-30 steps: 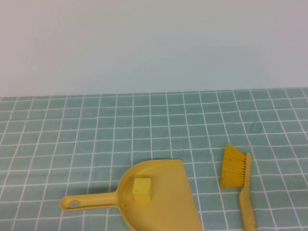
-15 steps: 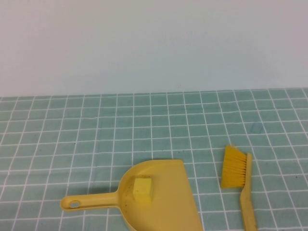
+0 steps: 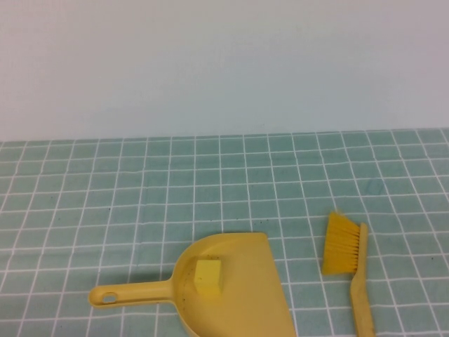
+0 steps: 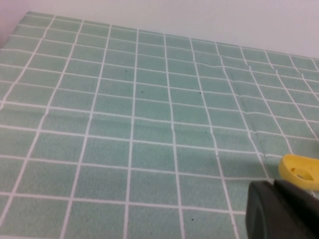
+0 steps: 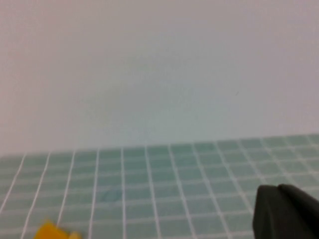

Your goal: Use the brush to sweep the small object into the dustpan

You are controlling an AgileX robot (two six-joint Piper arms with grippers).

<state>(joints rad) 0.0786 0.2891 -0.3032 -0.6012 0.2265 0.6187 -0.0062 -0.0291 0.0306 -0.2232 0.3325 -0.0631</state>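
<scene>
A yellow dustpan (image 3: 245,295) lies on the green tiled cloth at the front centre, with its handle (image 3: 126,295) pointing left. A small yellow cube (image 3: 208,276) sits inside the pan. A yellow brush (image 3: 345,246) lies to the right of the pan, bristles toward the far side and handle toward the front edge. Neither gripper shows in the high view. In the left wrist view my left gripper (image 4: 284,211) is a dark shape beside the dustpan handle's end (image 4: 300,172). In the right wrist view my right gripper (image 5: 286,211) is a dark shape, with the brush's bristle tip (image 5: 50,230) off to one side.
The green tiled cloth (image 3: 140,182) covers the table up to a plain pale wall (image 3: 224,63) at the back. The dustpan and the brush run past the front edge of the high view.
</scene>
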